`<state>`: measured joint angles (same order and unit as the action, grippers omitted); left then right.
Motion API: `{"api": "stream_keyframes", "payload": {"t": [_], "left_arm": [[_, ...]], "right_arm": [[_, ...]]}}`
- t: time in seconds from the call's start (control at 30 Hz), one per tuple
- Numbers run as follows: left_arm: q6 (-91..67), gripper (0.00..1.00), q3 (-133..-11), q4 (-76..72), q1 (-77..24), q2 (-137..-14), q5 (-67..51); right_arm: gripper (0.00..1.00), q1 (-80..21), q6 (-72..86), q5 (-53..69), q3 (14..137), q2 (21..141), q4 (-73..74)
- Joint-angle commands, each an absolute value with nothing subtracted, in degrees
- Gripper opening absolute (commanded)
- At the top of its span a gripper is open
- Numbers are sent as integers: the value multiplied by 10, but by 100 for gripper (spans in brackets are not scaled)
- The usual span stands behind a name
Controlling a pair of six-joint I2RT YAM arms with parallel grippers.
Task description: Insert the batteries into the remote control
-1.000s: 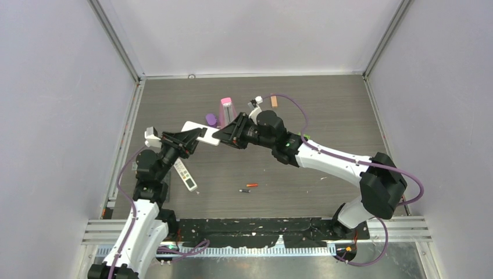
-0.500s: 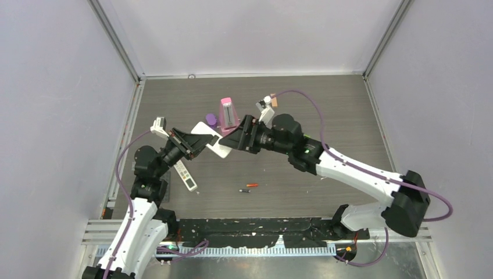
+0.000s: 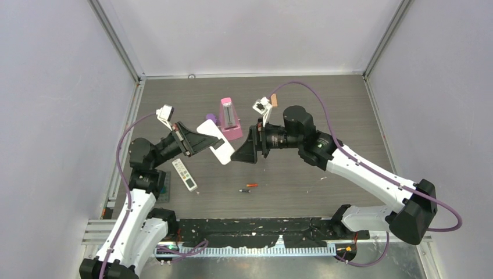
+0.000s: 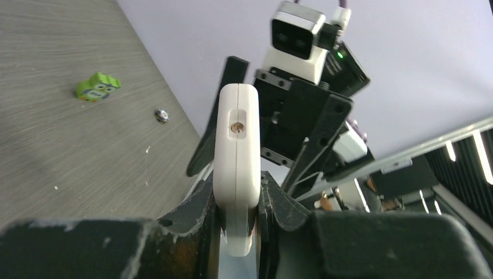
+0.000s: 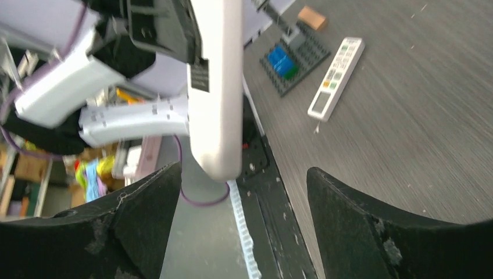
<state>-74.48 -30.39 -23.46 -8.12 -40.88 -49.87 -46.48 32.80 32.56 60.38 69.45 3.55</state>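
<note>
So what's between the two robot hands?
The white remote: the left gripper pinches it, the right gripper stands open by its end. Top view shows it.

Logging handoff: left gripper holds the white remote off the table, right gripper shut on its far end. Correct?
No. The right gripper is open, its fingers clear of the white remote: see the right wrist view. The left gripper does hold it.

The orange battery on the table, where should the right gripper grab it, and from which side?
The orange battery lies flat on the table, with the dark battery close beside it, so probably grip its middle from straight above, jaws across its thin width.
</note>
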Motion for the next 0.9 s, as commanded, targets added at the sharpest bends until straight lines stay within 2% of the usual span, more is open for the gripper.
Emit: {"api": "stream_keyframes", "payload": {"t": [0.0, 0.13, 0.53, 0.63, 0.87], "left_arm": [[-730, 0, -340, -311, -79, -420, -585], [-728, 0, -349, -320, -79, -430, -610], [-727, 0, -356, -326, -79, -440, -625], [-725, 0, -356, -327, -79, -441, -630], [-727, 0, -354, -323, -79, -439, -627]], "right_arm": [[84, -467, 212, 431, 664, 714, 99], [82, -475, 195, 450, 685, 728, 107], [62, -500, 200, 446, 716, 784, 97], [55, -506, 228, 448, 717, 793, 67], [27, -506, 269, 439, 707, 808, 33]]}}
